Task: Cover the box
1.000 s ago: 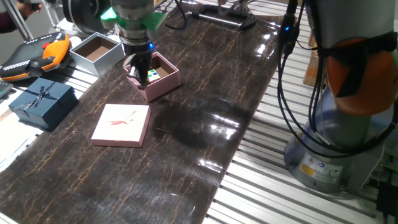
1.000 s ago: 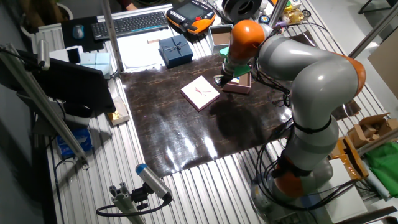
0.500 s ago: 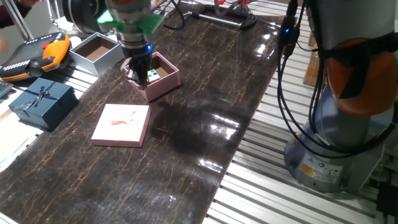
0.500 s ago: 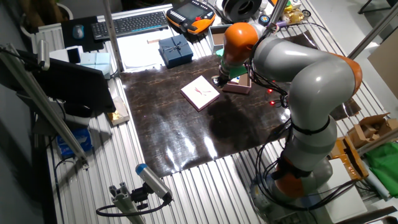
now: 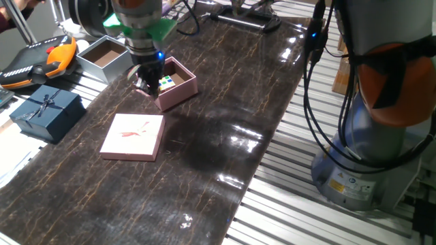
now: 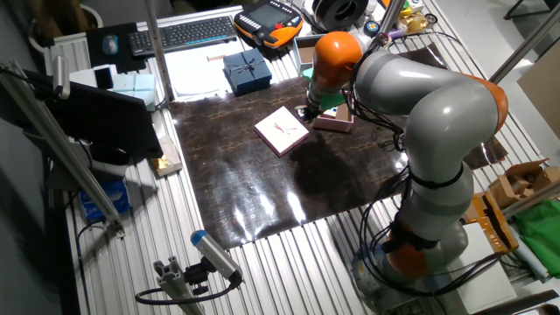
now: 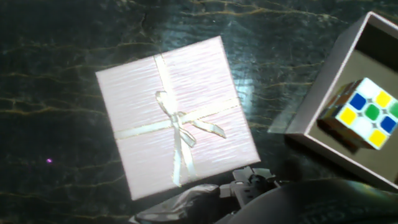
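Note:
The pale pink box (image 5: 178, 87) stands open on the dark table top, with a coloured puzzle cube (image 5: 167, 82) inside. Its pink lid (image 5: 134, 136) with a thin bow lies flat to the front left, apart from the box. My gripper (image 5: 149, 83) hangs low over the box's left edge, fingers apart and holding nothing. In the hand view the lid (image 7: 177, 121) fills the middle, and the box (image 7: 311, 121) with the cube (image 7: 364, 115) is at the right. The other fixed view shows the box (image 6: 338, 121), the lid (image 6: 282, 131) and my gripper (image 6: 310, 111).
A grey box with a brown inside (image 5: 105, 57) stands behind the pink box. A dark blue box with a bow (image 5: 44, 112) sits at the left, off the table top. An orange hand controller (image 5: 37, 62) lies at the far left. The table top's edge (image 5: 266, 160) runs along the right.
My gripper has barely moved and is still above the box's left edge. The box, cube and lid have not moved.

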You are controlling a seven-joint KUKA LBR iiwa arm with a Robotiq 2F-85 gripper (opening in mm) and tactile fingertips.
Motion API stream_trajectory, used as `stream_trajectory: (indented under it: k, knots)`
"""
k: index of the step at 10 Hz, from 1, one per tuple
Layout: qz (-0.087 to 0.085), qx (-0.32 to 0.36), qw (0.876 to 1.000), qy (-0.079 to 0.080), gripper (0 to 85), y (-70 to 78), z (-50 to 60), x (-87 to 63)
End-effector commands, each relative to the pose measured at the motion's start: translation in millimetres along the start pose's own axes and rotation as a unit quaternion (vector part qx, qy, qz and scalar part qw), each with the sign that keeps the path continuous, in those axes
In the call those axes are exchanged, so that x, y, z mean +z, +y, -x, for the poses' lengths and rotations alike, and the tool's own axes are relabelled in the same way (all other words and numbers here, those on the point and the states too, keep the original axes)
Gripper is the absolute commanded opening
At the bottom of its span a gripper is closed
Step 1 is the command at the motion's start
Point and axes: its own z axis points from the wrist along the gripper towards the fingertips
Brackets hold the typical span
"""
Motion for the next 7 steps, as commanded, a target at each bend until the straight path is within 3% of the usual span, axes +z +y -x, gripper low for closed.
stream_trajectory:
  k: [1,3,4,7]
  knots:
    - [-0.002,-0.008,1.0,-0.003,0.7,5.7,0.9,4.2]
    - [0.008,-0.019,1.0,-0.009,0.7,20.8,4.5,21.4]
    - [0.004,-0.028,1.0,-0.012,0.7,30.5,6.7,32.1]
    - [0.01,-0.042,0.999,-0.002,0.7,43.9,19.1,45.6]
